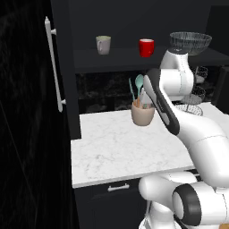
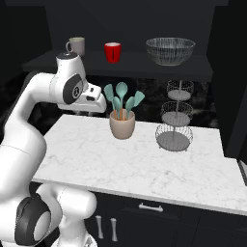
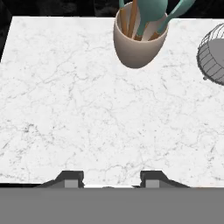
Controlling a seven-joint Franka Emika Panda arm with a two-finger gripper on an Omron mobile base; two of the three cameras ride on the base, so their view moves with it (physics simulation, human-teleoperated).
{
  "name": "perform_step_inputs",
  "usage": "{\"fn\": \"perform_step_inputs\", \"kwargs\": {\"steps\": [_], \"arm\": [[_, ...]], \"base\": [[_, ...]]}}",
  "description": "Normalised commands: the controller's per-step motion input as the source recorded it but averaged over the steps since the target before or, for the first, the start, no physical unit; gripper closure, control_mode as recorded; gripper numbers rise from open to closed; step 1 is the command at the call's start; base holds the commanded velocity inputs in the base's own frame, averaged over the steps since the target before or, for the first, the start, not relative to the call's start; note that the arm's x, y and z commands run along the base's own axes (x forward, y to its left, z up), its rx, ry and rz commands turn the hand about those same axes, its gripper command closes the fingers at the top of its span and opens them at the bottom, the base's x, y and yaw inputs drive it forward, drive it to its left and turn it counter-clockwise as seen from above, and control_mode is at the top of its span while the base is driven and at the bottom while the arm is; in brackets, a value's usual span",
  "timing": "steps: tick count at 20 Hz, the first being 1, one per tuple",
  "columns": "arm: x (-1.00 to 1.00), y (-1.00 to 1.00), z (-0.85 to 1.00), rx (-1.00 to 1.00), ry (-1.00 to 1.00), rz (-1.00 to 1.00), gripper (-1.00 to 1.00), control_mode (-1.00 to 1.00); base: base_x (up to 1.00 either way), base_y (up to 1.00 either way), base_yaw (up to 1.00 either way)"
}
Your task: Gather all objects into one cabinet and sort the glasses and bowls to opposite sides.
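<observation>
On the dark inner shelf (image 1: pixel 120 60) of the black cabinet stand a pale grey-beige mug (image 1: pixel 103 44) (image 2: pixel 76 46) at the left, a red mug (image 1: pixel 146 48) (image 2: pixel 112 52) in the middle and the wide wire-mesh bowl (image 1: pixel 190 42) (image 2: pixel 170 50) at the right. The cabinet door (image 1: pixel 27 112) is swung open at the left, showing its white bar handle (image 1: pixel 53 67). My gripper (image 3: pixel 111 179) hangs above the marble counter, well below the shelf, and looks down on it. Its fingertips stand apart with nothing between them.
A beige utensil pot (image 1: pixel 143 112) (image 2: pixel 122 123) (image 3: pixel 139 37) with teal spoons stands at the back of the white marble counter (image 2: pixel 120 164). A tiered wire basket stand (image 2: pixel 174 120) (image 3: pixel 212 54) is to its right. Dark drawers with white handles (image 2: pixel 150 207) lie below.
</observation>
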Motion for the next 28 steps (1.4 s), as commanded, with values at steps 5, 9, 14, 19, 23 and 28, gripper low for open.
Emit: {"fn": "perform_step_inputs", "kwargs": {"steps": [5, 9, 14, 19, 23, 28], "arm": [[-0.26, 0.0, 0.0, 0.0, 0.0, 0.0, -1.0, -1.0], [-0.59, 0.0, 0.0, 0.0, 0.0, -0.01, -1.0, -1.0], [-0.61, 0.0, 0.0, 0.0, 0.0, -0.01, -1.0, -1.0], [-0.69, 0.0, 0.04, 0.0, 0.0, -0.04, -1.0, -1.0], [-0.69, -0.03, 0.18, 0.0, -0.06, -0.03, -1.0, -1.0], [-0.5, -0.06, 0.25, 0.0, -0.1, 0.0, -1.0, -1.0]], "base": [[0.0, 0.0, 0.0], [0.0, 0.0, 0.0], [0.0, 0.0, 0.0], [0.0, 0.0, 0.0], [0.0, 0.0, 0.0], [0.0, 0.0, 0.0]]}}
